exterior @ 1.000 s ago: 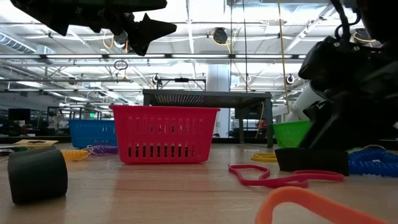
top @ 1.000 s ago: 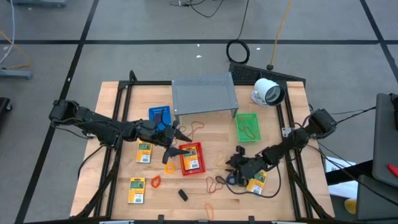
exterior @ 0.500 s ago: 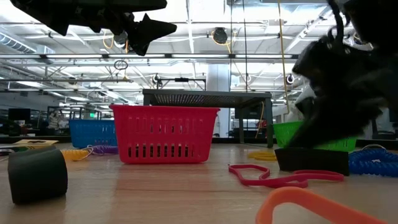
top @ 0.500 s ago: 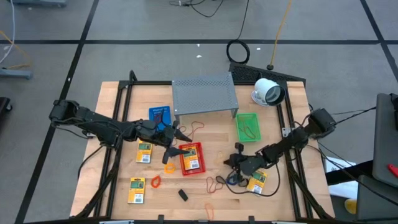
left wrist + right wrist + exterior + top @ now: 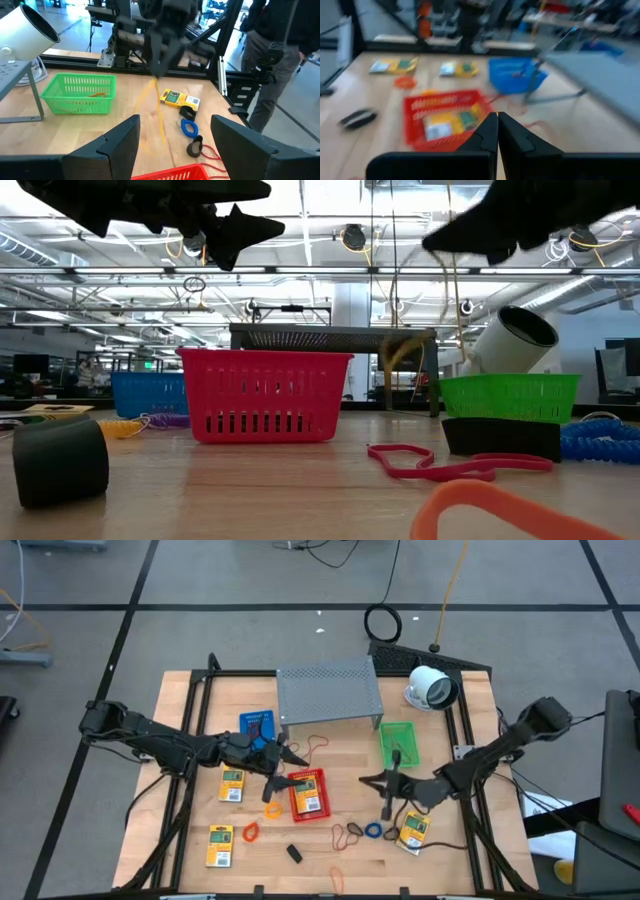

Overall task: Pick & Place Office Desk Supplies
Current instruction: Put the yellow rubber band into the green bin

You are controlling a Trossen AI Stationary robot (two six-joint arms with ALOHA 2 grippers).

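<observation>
The right gripper [image 5: 375, 781] hung above the table with its fingers pressed shut, a yellowish rubber band [image 5: 159, 117] dangling blurred beneath it. Just beyond it sat the green basket [image 5: 399, 744]. The left gripper [image 5: 290, 762] hovered partly open over the red basket [image 5: 307, 793], which held a yellow packet [image 5: 308, 803].

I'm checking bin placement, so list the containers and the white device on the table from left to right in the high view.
blue basket → red basket → green basket → white round device
</observation>
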